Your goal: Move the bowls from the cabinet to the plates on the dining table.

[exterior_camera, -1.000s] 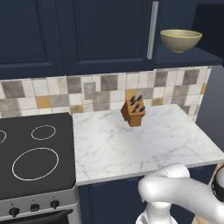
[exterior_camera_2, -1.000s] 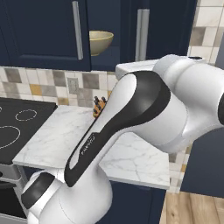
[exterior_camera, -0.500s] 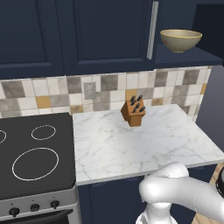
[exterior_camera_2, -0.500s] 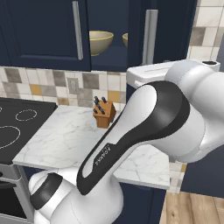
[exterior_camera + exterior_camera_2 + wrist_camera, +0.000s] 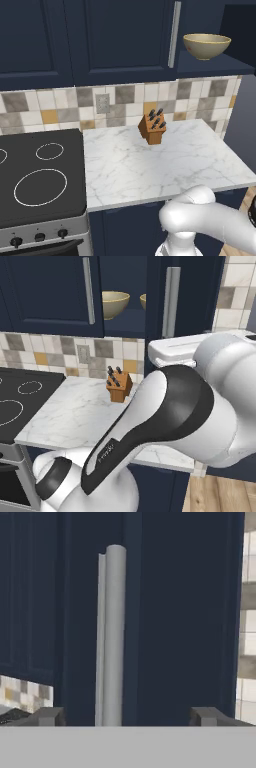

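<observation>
Spread wide, the gripper (image 5: 126, 717) shows its two dark fingertips (image 5: 47, 716) far apart at the bottom of the hand view, with the silver bar handle (image 5: 111, 637) of a navy cabinet door (image 5: 180, 612) standing upright between them, nearer the left tip and touching neither; nothing is gripped. Beyond that door's right edge a strip of tiled wall (image 5: 248, 612) shows. In the right base view the same door (image 5: 172, 301) stands partly open, its front face and handle showing, and inside on the shelf sits one bowl (image 5: 115, 304), with the rim of a second bowl (image 5: 145, 301) peeking out just beside the door. The left base view shows a bowl (image 5: 206, 46) on the cabinet shelf, right of a handle (image 5: 174, 34). Below lies the marble counter (image 5: 165, 160) with a knife block (image 5: 153, 127) near the tiled backsplash (image 5: 100, 100), and a black stove (image 5: 40, 175) touching the counter's left end.
</observation>
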Available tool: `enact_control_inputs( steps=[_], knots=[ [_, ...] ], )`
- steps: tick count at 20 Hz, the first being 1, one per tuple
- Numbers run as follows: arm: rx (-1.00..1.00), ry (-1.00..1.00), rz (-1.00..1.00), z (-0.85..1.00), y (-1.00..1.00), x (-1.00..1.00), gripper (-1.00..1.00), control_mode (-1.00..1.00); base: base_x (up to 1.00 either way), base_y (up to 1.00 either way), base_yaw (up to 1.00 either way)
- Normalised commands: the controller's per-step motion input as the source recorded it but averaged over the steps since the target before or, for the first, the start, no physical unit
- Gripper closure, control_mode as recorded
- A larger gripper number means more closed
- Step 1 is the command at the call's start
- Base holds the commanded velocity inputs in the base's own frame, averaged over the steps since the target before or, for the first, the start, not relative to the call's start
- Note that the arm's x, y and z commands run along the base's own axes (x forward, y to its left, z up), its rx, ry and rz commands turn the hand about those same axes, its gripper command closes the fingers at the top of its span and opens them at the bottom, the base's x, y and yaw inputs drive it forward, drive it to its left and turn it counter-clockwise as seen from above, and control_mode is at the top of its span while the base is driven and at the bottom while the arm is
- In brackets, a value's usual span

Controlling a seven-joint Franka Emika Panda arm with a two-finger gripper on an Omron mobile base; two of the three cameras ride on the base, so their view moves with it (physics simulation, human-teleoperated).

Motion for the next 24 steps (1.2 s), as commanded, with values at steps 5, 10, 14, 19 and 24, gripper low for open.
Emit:
enact_control_inputs(
  steps=[5,10,14,19,24],
  knots=[
    [-0.03,-0.05,-0.34,-0.05,0.39,0.00,-1.00,-1.00,0.00,0.00,0.00],
    [-0.02,-0.02,-0.36,-0.04,0.38,0.02,-1.00,-1.00,0.00,0.00,0.00],
    [-0.04,0.00,-0.35,-0.09,0.40,0.18,-1.00,-1.00,0.00,0.00,0.00],
    [-0.04,0.00,-0.35,-0.08,0.40,0.22,-1.00,-1.00,0.00,0.00,0.00],
    [-0.03,-0.01,-0.36,-0.05,0.38,0.22,-1.00,-1.00,0.00,0.00,0.00]
  ],
)
